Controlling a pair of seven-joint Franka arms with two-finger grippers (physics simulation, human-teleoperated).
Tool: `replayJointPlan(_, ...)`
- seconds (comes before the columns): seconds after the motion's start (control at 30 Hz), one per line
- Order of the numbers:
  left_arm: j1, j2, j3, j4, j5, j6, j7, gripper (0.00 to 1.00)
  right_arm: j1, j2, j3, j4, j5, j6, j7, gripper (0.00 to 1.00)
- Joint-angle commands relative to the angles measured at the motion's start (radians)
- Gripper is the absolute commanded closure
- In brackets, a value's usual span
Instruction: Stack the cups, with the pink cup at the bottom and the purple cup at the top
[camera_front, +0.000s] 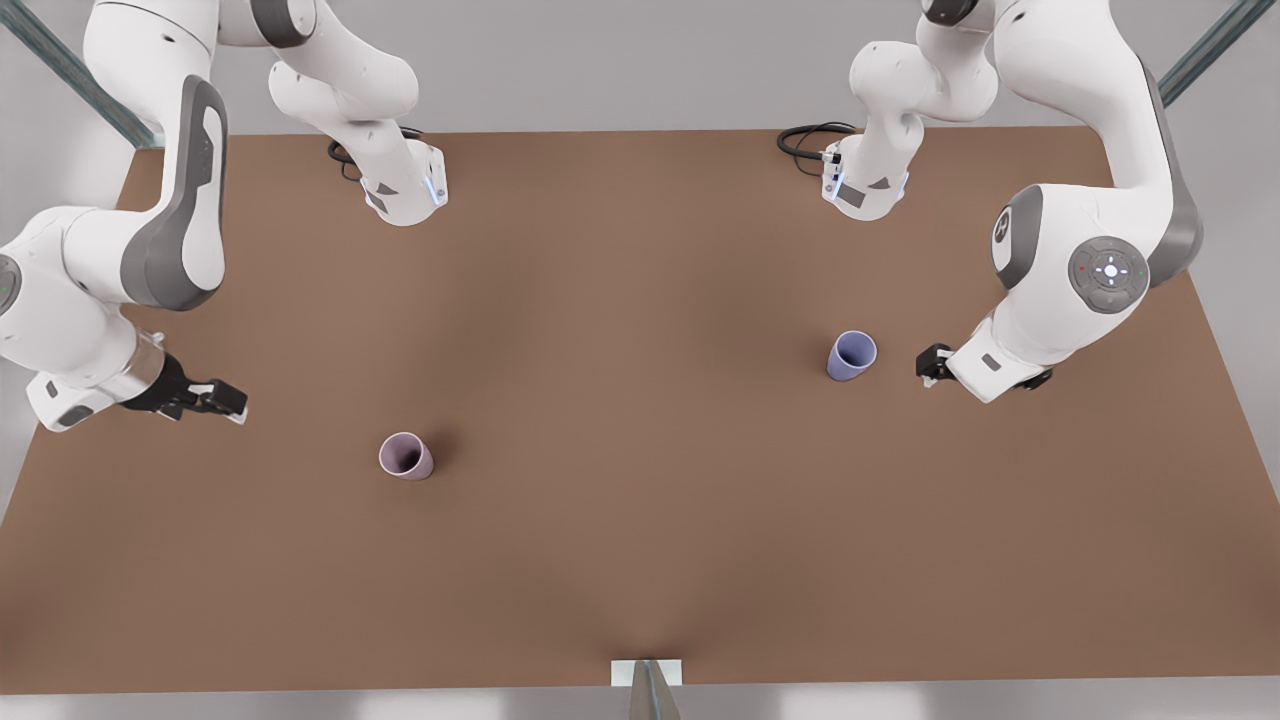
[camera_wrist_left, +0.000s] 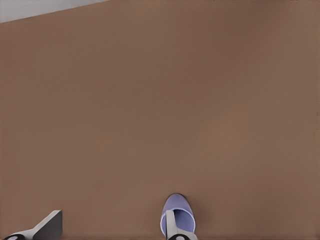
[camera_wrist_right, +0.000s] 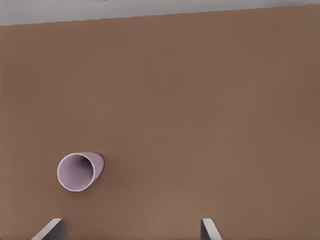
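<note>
On the brown table, the two cups stand upright and well apart, nothing stacked.

Pink cup: about 8 o'clock from the table centre in the front view, standing alone, mouth up, darker inside. The right wrist view shows it too, near that camera's own fingertips but clear of them, not between them.

Purple cup: about 3 o'clock from the table centre in the front view, upright. In the left wrist view the purple cup sits right behind one fingertip, which overlaps its rim; can't tell from that view whether they touch.

Left gripper: at the front view's right edge, at 3 o'clock of the purple cup, near it but with a gap visible from the front. In its own wrist view the two fingers stand spread wide, nothing between them.

Right gripper: at the front view's left, roughly 10 o'clock from the pink cup, apart from it. In its wrist view the fingers are spread wide with only bare table between, gripping nothing.

Both arm bases sit at the far edge of the table, 12 o'clock side.
</note>
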Motion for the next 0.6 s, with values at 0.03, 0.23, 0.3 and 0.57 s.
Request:
replayJointPlan(0.03,0.003,0.0,0.002,0.001,-0.002,-0.011,0.01,0.0,-0.002,0.012,-0.003,0.001,0.043,0.02,-0.026,0.0)
replayJointPlan(0.23,0.0,0.027,-0.004,-0.007,0.0,-0.019,-0.002,0.0,0.011,0.195,0.002,-0.009,0.069,0.174,-0.038,0.0)
replayJointPlan(0.3,-0.002,0.016,-0.006,-0.005,0.0,-0.048,0.007,0.0,0.009,0.247,0.048,-0.015,0.071,0.185,-0.037,0.0)
replayJointPlan(0.57,-0.002,0.028,-0.006,-0.012,0.0,-0.074,0.01,0.0,0.084,0.31,0.125,-0.072,0.071,0.309,0.101,0.0)
